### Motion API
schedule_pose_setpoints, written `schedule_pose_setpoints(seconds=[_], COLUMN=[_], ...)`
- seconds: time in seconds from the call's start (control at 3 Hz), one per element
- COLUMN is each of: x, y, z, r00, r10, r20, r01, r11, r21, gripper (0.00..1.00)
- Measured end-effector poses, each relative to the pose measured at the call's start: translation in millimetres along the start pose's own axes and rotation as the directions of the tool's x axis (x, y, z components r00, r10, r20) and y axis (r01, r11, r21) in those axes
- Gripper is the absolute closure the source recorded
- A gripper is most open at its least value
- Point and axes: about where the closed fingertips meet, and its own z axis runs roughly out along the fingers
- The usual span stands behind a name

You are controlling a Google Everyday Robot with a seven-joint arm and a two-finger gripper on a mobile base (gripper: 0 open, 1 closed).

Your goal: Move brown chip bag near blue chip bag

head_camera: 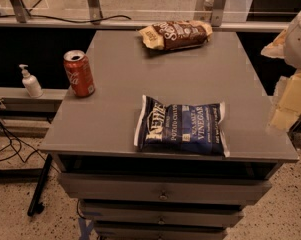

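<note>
**Clearly apart: two chip bags on one grey cabinet**

Plainly, the brown chip bag (177, 34) lies at the far edge of the grey cabinet top (115, 114), on its side, with tan ends and white script that is too small to read. The blue chip bag (182, 126) lies flat near the front edge, well apart from the brown one, with bare surface between them. Both bags look closed and puffed, so what they hold is hidden. Rotated white lettering on the blue bag reads "Potato Chips" and "Vinegar", beside a larger white brand word.

A red soda can (79, 74) stands upright at the left edge, with white script down its side; nothing inside it can be seen. Below the top, the drawers (162, 189) are pushed in. A white pump bottle (31, 82) stands on a ledge to the left.

The gripper (289, 101) shows as pale, blurred shapes at the right edge, beside the cabinet and touching neither bag; how wide it stands cannot be made out.
</note>
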Motion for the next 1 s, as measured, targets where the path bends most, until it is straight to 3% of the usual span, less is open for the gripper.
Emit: schedule_pose_setpoints(seconds=[0.33,0.67,1.0], x=[0,-5,-17], y=[0,-21,-76], z=[0,-4,-8], r00=[1.000,0.999,0.993], r10=[0.000,-0.002,-0.022], r20=[0.000,0.044,0.112], r01=[0.000,-0.001,-0.005], r11=[1.0000,0.9969,0.9719], r21=[0.000,0.079,0.235], gripper=[0.00,0.00,0.00])
